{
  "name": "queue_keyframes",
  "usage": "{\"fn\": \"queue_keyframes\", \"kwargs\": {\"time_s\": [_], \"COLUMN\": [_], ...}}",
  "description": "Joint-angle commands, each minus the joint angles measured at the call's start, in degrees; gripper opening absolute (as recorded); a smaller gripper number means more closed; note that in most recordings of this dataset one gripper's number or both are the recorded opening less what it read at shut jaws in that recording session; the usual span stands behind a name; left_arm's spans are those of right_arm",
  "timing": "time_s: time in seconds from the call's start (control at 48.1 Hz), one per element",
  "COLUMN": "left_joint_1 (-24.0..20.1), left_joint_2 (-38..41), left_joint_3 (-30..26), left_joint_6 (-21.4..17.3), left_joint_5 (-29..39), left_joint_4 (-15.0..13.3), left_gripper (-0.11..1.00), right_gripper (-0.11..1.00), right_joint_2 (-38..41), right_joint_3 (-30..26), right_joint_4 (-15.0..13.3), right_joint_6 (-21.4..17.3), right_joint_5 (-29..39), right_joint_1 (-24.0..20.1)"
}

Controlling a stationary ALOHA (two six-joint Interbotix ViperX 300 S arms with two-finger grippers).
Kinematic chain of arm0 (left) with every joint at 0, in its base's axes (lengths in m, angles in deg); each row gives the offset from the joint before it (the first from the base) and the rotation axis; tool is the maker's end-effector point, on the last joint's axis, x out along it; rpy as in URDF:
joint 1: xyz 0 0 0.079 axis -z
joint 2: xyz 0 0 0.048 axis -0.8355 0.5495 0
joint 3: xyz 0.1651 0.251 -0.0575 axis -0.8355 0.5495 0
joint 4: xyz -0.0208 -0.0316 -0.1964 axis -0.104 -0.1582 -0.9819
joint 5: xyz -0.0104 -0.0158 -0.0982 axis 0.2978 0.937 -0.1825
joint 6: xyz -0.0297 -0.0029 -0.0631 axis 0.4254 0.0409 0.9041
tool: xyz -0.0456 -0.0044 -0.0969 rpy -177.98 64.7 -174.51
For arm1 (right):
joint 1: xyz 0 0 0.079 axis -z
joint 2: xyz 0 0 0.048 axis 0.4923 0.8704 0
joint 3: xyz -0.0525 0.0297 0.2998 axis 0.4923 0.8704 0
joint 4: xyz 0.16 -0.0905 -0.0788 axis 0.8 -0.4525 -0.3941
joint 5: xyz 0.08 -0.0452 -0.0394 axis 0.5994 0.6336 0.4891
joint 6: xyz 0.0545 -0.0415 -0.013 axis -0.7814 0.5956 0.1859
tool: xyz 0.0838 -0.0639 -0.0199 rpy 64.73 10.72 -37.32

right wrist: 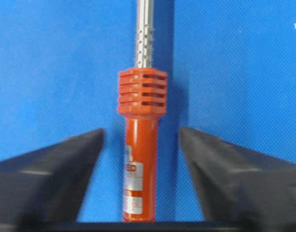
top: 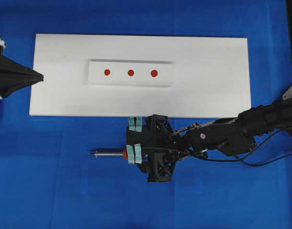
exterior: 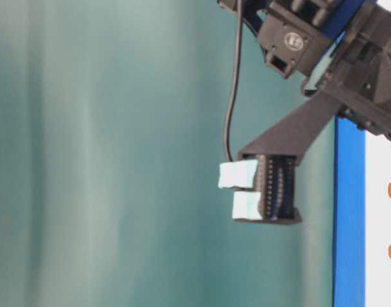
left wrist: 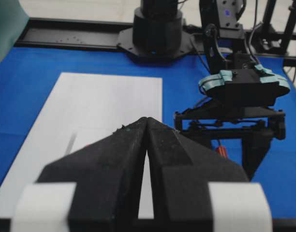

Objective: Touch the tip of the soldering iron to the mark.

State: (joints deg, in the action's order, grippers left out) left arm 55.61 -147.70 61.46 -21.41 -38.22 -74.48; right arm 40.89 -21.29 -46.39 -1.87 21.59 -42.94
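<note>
- The iron (top: 110, 153) lies flat on the blue table, just off the white board's (top: 213, 95) near long edge, parallel to it, tip (top: 90, 153) pointing left.
- Right gripper (right wrist: 140, 145): nearer, jaws apart either side of the red handle, not gripping.
- Left gripper (left wrist: 146, 121): pinched closed, empty, at the board's left end.
- The marks (top: 130, 73) lie across the board.

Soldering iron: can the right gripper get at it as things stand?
Probably yes. The right gripper is open, one finger either side of the soldering iron handle, not yet gripping it.
</note>
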Motion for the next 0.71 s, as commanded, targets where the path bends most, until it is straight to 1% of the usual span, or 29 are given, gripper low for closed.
{"fn": "queue_keyframes", "kwargs": {"time_s": [0.0,0.062,0.104,0.208,0.333,0.458,0.582,0.686], "left_joint_1": [-0.09,-0.09,-0.09,-0.09,-0.09,-0.18,-0.09,-0.09], "left_joint_2": [0.44,0.53,0.53,0.53,0.53,0.53,0.53,0.53], "left_joint_3": [-0.62,-0.62,-0.62,-0.62,-0.62,-0.62,-0.62,-0.7], "left_joint_6": [-0.09,-0.09,-0.09,-0.18,-0.18,-0.09,-0.09,-0.09], "left_joint_5": [-0.53,-0.53,-0.53,-0.53,-0.53,-0.53,-0.53,-0.44], "left_joint_4": [0.0,0.0,0.09,0.09,0.0,0.0,0.09,0.09], "left_gripper": [0.0,0.0,0.0,0.0,0.0,0.0,0.0,0.0], "right_gripper": [0.73,0.88,0.93,0.85,0.87,0.87,0.87,0.87], "right_joint_2": [-1.14,-1.32,-1.67,-2.99,-6.86,-12.22,-17.49,-19.42], "right_joint_3": [-1.23,-1.41,-1.58,-1.67,-1.76,-2.02,-2.11,-1.76], "right_joint_4": [-0.09,-0.18,-0.26,-0.26,-0.26,-0.44,-1.14,-1.85], "right_joint_6": [0.09,0.18,0.18,0.26,0.53,0.79,0.79,0.79], "right_joint_5": [0.62,1.32,1.76,2.81,5.27,10.11,15.56,17.14], "right_joint_1": [0.0,-0.09,-0.09,-0.18,-0.53,-1.05,-1.76,-1.93]}}
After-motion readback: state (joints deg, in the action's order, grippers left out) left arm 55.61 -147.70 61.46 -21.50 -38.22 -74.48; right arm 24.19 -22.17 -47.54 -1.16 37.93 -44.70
